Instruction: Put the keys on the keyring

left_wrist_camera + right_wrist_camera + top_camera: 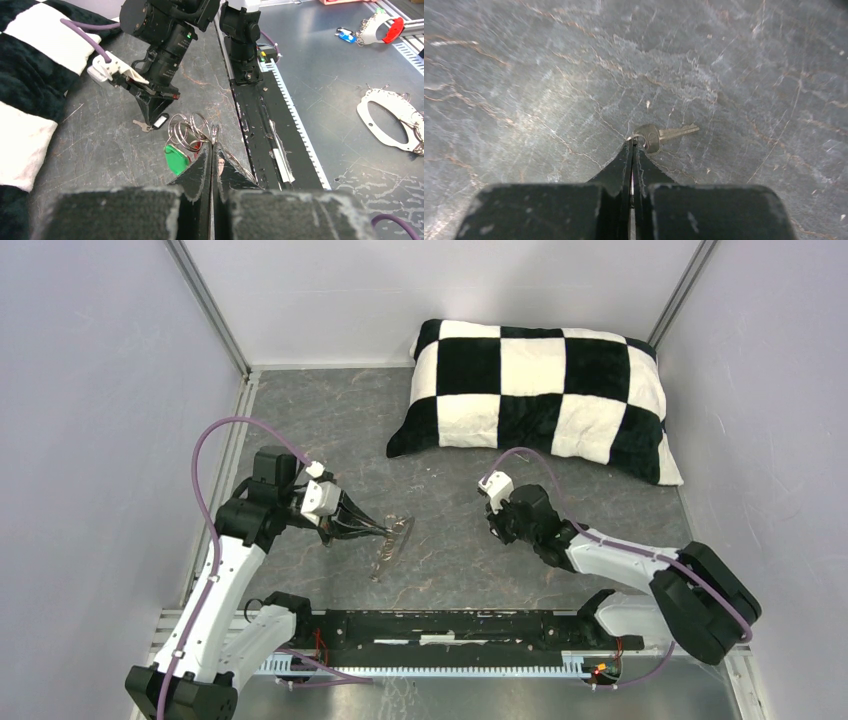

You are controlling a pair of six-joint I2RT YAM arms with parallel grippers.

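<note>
Right wrist view: the right pincer (pixel 632 145), closed, is at the ring beside the head of a key (pixel 664 135) lying on the desk (pixel 524 75). The left pincer (pixel 212 145), likewise closed, grips the keyring (pixel 187 131) with its green tag (pixel 176 159), high above the desk.

From above, see keyring (pixel 393 540) only as a grey smear by left tool (pixel 385 532); can't make out right tool's (pixel 497 530) tips under its wrist. In left wrist view, glimpse just a sliver of red tag (pixel 201 145) behind fingers (pixel 200 172); lose part of pillow (pixel 30 90) past the edge. Can't tell whether right tool grips key (pixel 663 135).
</note>
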